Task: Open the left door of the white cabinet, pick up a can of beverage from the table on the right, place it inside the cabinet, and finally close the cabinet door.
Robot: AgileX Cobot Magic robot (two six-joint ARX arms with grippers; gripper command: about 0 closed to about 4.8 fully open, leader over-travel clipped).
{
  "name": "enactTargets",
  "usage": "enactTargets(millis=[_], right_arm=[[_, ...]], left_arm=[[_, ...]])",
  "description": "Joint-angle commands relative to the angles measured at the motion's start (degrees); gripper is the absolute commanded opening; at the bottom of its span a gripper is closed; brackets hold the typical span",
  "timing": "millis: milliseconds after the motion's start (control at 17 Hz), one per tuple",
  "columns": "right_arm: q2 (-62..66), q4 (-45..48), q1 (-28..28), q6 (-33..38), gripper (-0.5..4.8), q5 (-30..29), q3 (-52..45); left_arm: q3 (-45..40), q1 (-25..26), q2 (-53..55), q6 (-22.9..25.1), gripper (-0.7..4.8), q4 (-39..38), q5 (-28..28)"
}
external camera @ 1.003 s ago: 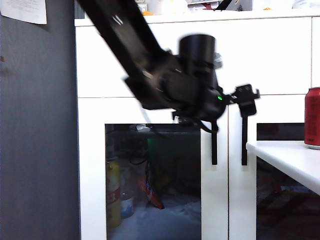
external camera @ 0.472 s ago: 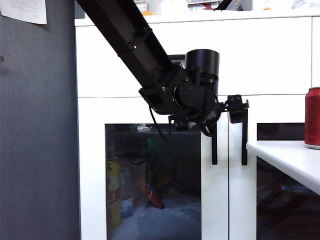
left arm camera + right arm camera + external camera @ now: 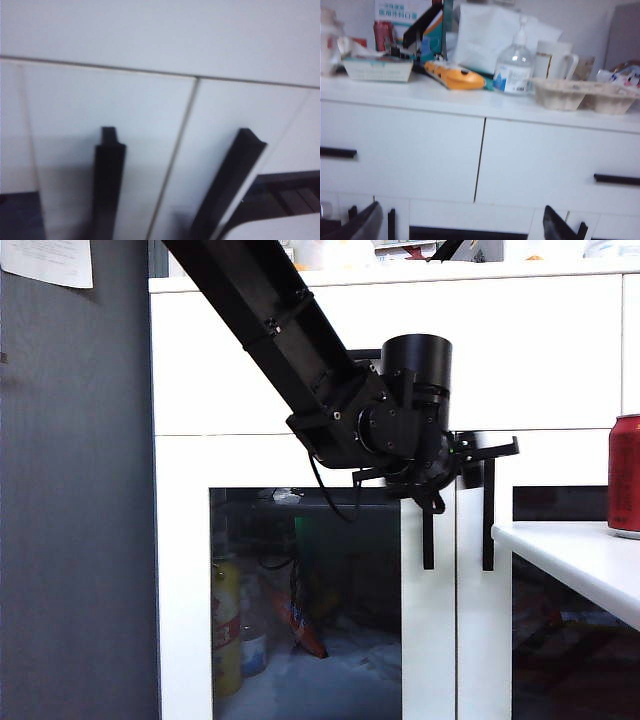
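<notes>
Exterior view shows you've barely started: white glass-panelled left door point(image 3: 305, 590) is shut, left tool point(image 3: 470, 455) by its handle, grip unclear; right tool point(image 3: 460, 225) gapes; red can point(image 3: 625, 475) waits on counter point(image 3: 570, 560).

- The cabinet point(image 3: 540, 350) looked like smooth white laminate with a faint sheen.
- The left door point(image 3: 300, 600) had a dark, glossy glass panel that showed reflections.
- Its handle point(image 3: 428, 535), right of centre, was a matt black bar.
- The left gripper point(image 3: 478, 452), right of centre, was black plastic, matt; the arm point(image 3: 270, 320) behind it seemed dull black metal.
- The can point(image 3: 625, 475), at the right edge, was shiny red metal.
- The table point(image 3: 580, 560), lower right, was smooth, white and slightly glossy.
- In the right wrist view, a clear plastic pump bottle point(image 3: 514, 67) stood beside a rough pulp-paper tray point(image 3: 580, 94).
- The right gripper point(image 3: 460, 225) had matt black fingers.
</notes>
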Motion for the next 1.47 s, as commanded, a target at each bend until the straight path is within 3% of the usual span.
enactTargets(millis=[59,118,236,295,354,413,1121,1474], right_arm=[[0.07,1.03,-0.04,-0.07,4.13,0.2,-0.85],[0.07,1.2,-0.04,-0.07,4.13,0.2,-0.98],[0.07,1.46,-0.04,-0.07,4.13,0.17,-1.01],[0.07,1.64,-0.04,-0.07,4.13,0.15,-1.01],[0.07,1.92,-0.04,-0.09,4.13,0.04,-1.01],[0.07,2.05,-0.04,-0.09,4.13,0.04,-1.01],[0.07,1.9,-0.04,-0.09,4.13,0.04,-1.25],[0.07,1.81,0.0,-0.09,4.13,0.04,-1.66]], left_arm=[[0.11,0.09,-0.2,0.31,0.35,0.68,-0.17],[0.11,0.15,-0.2,0.63,-0.07,0.74,-0.17],[0.11,0.98,-0.17,0.59,-0.03,0.7,-0.07],[0.11,1.29,-0.15,0.59,0.29,0.7,-0.15],[0.11,1.4,-0.15,0.59,2.33,0.72,-0.17],[0.11,1.46,-0.15,0.59,2.69,0.72,-0.66],[0.46,1.81,2.23,-0.02,2.68,3.85,-0.39],[7.37,1.84,5.73,0.61,2.68,1.99,-1.27]])
